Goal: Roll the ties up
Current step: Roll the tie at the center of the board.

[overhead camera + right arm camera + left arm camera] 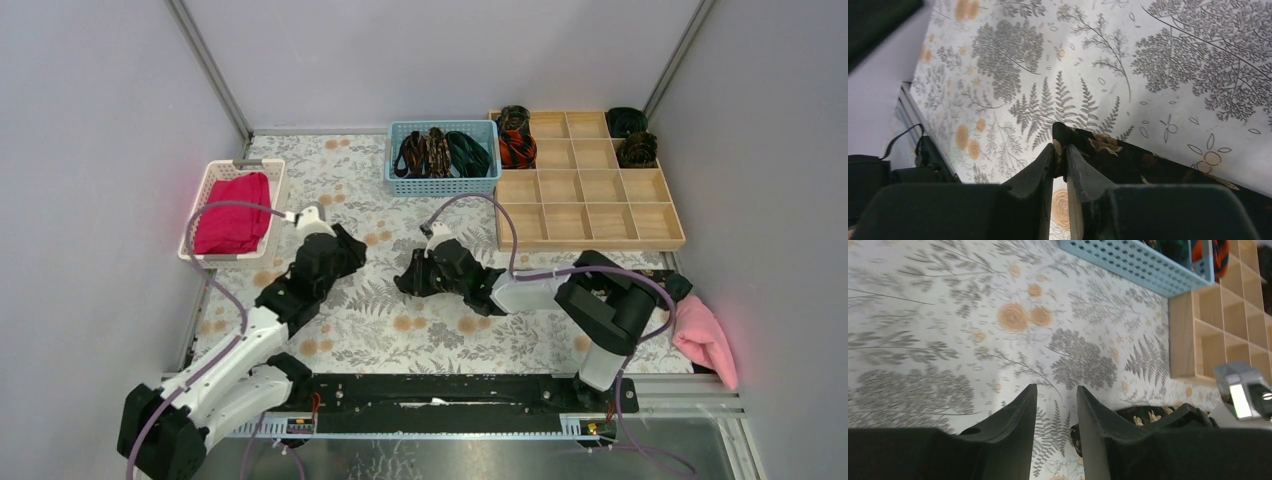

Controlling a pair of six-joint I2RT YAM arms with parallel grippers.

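A black tie with gold-brown flecks (1133,162) lies on the floral mat. My right gripper (1059,146) is shut on its corner, the fabric pinched between the fingertips. In the top view the right gripper (408,282) sits mid-mat and hides most of that tie. My left gripper (1057,387) stands open just to its left, with only mat between its fingers. A piece of the same tie (1143,416) shows beyond its right finger. Several loose ties (440,152) fill the blue basket (440,185). Rolled ties (517,150) sit in the wooden tray (585,205).
The wooden compartment tray stands at the back right, with more coils (632,135) in its far corner cells. A white basket (245,165) at the left holds a magenta folded cloth (232,212). A pink towel (705,338) lies off the mat's right edge.
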